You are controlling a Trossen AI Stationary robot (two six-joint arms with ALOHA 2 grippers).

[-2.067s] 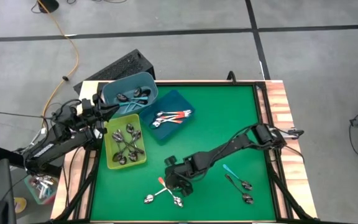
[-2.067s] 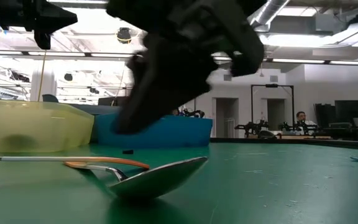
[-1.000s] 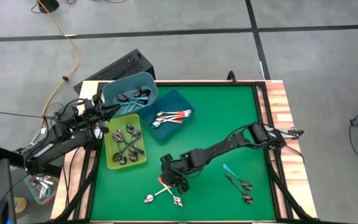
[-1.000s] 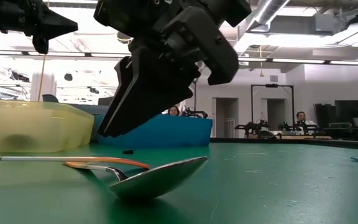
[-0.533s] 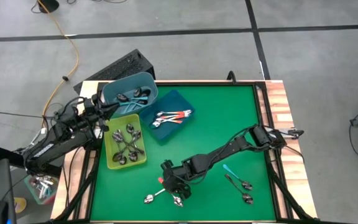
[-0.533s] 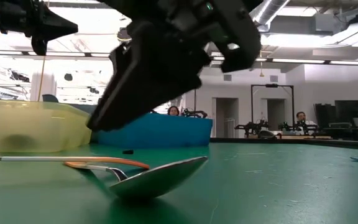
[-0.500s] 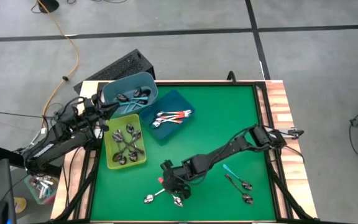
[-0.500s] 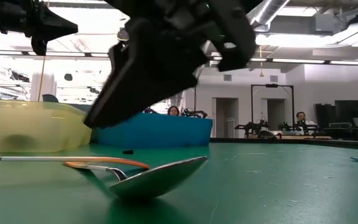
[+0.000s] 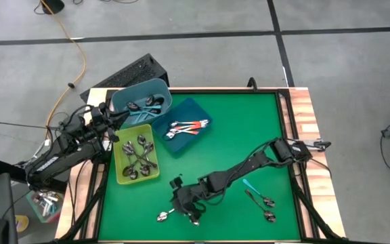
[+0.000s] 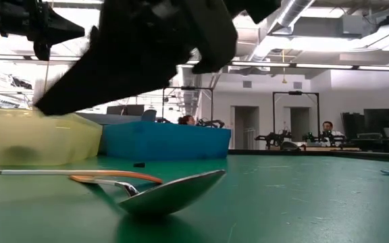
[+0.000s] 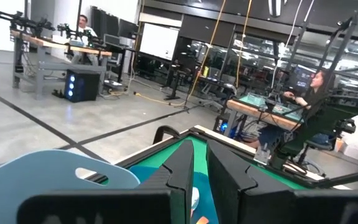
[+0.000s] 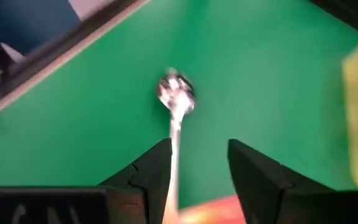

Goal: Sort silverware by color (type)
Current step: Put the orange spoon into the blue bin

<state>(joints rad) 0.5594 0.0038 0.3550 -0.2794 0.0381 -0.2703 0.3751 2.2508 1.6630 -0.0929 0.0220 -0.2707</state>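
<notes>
Silverware (image 9: 161, 216) at the desk's (image 9: 235, 129) six o'clock edge: right gripper (image 9: 177, 197) hovers open, empty, over a silver-handled spoon (image 12: 176, 99).

Right gripper (image 9: 179, 197) low, fingers (image 12: 151, 171) apart.

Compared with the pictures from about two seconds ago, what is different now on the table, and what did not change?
The right gripper has moved toward the table's left side and slightly higher, over the crossed spoons near the front edge. Its fingers are open on either side of a silver spoon handle; nothing is gripped yet. The left gripper, the three bins and the other spoons stayed as they were.
</notes>
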